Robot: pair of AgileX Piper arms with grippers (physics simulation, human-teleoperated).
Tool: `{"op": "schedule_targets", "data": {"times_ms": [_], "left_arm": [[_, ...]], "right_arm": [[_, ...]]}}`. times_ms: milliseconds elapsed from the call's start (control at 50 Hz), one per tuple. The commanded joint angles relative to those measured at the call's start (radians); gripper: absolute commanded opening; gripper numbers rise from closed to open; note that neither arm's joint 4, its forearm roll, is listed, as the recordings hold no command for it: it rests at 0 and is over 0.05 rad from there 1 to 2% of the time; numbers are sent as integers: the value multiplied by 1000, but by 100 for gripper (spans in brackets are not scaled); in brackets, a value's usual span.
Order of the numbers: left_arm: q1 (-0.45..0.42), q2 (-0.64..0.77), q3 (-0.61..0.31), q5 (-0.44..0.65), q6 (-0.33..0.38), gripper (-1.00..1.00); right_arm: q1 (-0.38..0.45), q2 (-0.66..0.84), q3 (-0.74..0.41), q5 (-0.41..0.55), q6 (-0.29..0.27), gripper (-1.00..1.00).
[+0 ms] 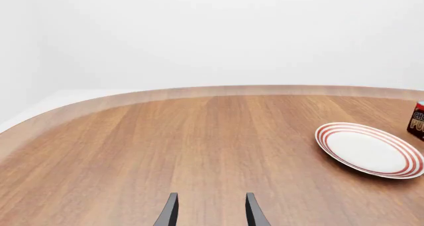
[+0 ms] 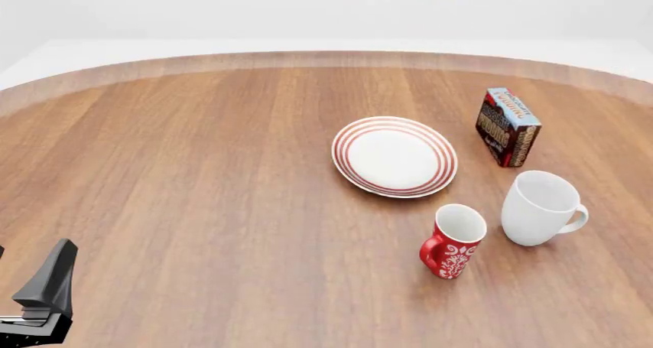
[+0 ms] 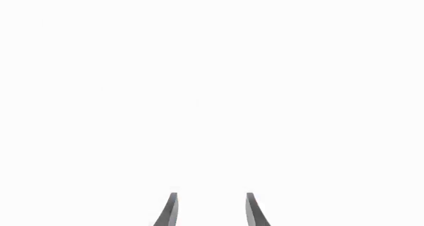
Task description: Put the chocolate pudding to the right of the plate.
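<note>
Both claws, left gripper (image 1: 210, 213) and right gripper (image 3: 210, 213), stood parted and empty. Chocolate pudding (image 2: 507, 126) sat upright just right of the plate (image 2: 394, 156); any regrasp should approach from above, avoiding the white mug (image 2: 540, 207).

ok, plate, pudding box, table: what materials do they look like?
Plate: glazed ceramic by its smooth white surface and red rings, though plastic is possible. Chocolate pudding: printed cardboard carton with sharp edges. Table: wood or veneer, visible grain, satin finish.
</note>
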Motion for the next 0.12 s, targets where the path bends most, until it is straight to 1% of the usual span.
{"op": "schedule_targets", "data": {"times_ms": [20, 40, 60, 80, 100, 120], "left_arm": [[0, 0, 0, 0, 0, 100], [0, 0, 0, 0, 0, 100], [0, 0, 0, 0, 0, 100], [0, 0, 0, 0, 0, 100], [0, 0, 0, 0, 0, 100], [0, 0, 0, 0, 0, 100]], "right_arm": [[109, -512, 771, -577, 284, 100], [94, -540, 841, -632, 324, 100], [54, -575, 846, -626, 279, 100], [52, -581, 838, -645, 249, 100], [19, -581, 813, -682, 272, 100], [13, -581, 776, -707, 205, 100]]}}
